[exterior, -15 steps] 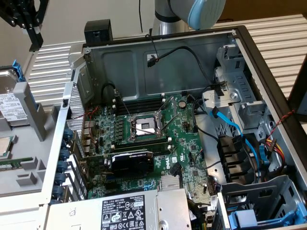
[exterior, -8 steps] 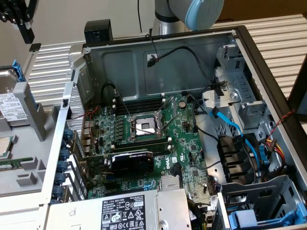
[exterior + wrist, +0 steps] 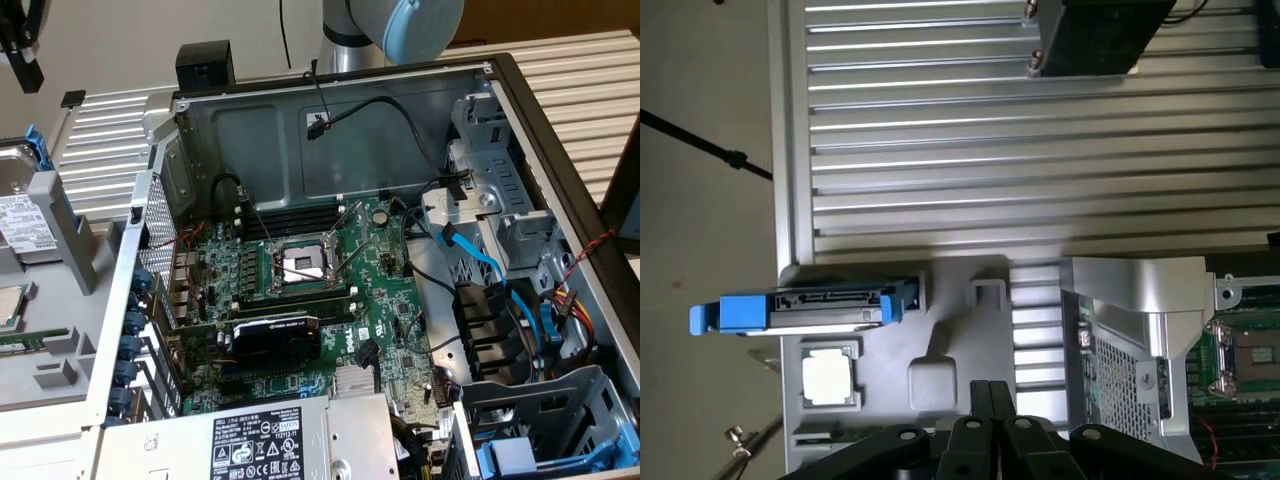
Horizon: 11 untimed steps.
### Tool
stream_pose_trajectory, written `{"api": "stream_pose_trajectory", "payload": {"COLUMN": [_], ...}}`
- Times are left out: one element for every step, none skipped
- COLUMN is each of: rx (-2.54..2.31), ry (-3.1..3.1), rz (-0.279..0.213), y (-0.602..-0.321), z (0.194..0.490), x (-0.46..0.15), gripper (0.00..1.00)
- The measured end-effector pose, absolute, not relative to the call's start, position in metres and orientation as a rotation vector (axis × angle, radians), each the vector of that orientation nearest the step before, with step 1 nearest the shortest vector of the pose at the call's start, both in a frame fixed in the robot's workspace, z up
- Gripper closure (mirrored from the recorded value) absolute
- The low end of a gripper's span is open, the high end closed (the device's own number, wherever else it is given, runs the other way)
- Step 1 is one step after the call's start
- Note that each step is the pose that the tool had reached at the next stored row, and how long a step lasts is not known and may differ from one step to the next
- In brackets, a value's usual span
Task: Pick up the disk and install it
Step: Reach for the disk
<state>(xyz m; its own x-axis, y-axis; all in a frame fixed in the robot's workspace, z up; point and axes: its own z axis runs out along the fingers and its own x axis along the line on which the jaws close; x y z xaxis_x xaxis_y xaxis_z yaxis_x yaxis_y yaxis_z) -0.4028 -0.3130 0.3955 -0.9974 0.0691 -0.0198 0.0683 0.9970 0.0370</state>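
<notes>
- The claw (image 3: 990,392) is fully closed, its two black fingers pressed together with nothing between them. It holds nothing and touches nothing.
- The disk (image 3: 830,305) stands on edge in a slot of the grey holder (image 3: 940,330), with its connector edge facing the wrist camera and its blue rails projecting at both ends.
- In the exterior view, the disk (image 3: 22,215) is at the far left, outside the computer case (image 3: 560,150), with its white label visible.
- The claw hangs above the grey holder, near the disk but well apart from it.
- A processor chip (image 3: 828,378) lies flat in a recess of the holder, just beside the disk.
- The holder rests on the slatted metal surface (image 3: 940,120), next to the open case.
- Inside the case, the motherboard (image 3: 330,270) lies exposed, and the black graphics card (image 3: 275,340) is seated across it.
- The grey power-supply box (image 3: 270,445) sits at the near edge of the case.
- Blue cables (image 3: 500,280) run along the exterior view's right side of the case, above a drive cage (image 3: 560,400).
</notes>
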Motion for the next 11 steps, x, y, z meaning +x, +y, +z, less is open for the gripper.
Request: {"api": "stream_pose_trajectory", "payload": {"rx": [0.107, 0.107, 0.107, 0.107, 0.107, 0.107, 0.107, 0.107, 0.107, 0.107, 0.107], "ry": [3.118, 3.118, 3.118, 3.118, 3.118, 3.118, 3.118, 3.118, 3.118, 3.118, 3.119], "rz": [0.057, 0.057, 0.057, 0.057, 0.057, 0.057, 0.056, 0.056, 0.056, 0.056, 0.055], "y": [-0.313, -0.313, -0.312, -0.311, -0.309, -0.307, -0.304, -0.302, -0.3, -0.298, -0.296], "z": [0.395, 0.395, 0.396, 0.395, 0.396, 0.395, 0.396, 0.395, 0.395, 0.396, 0.396], "x": [-0.407, -0.412, -0.416, -0.42, -0.423, -0.426, -0.429, -0.432, -0.435, -0.439, -0.443], "gripper": [0.89, 0.89, 0.89, 0.89, 0.89, 0.89, 0.89, 0.89, 0.89, 0.89, 0.89]}}
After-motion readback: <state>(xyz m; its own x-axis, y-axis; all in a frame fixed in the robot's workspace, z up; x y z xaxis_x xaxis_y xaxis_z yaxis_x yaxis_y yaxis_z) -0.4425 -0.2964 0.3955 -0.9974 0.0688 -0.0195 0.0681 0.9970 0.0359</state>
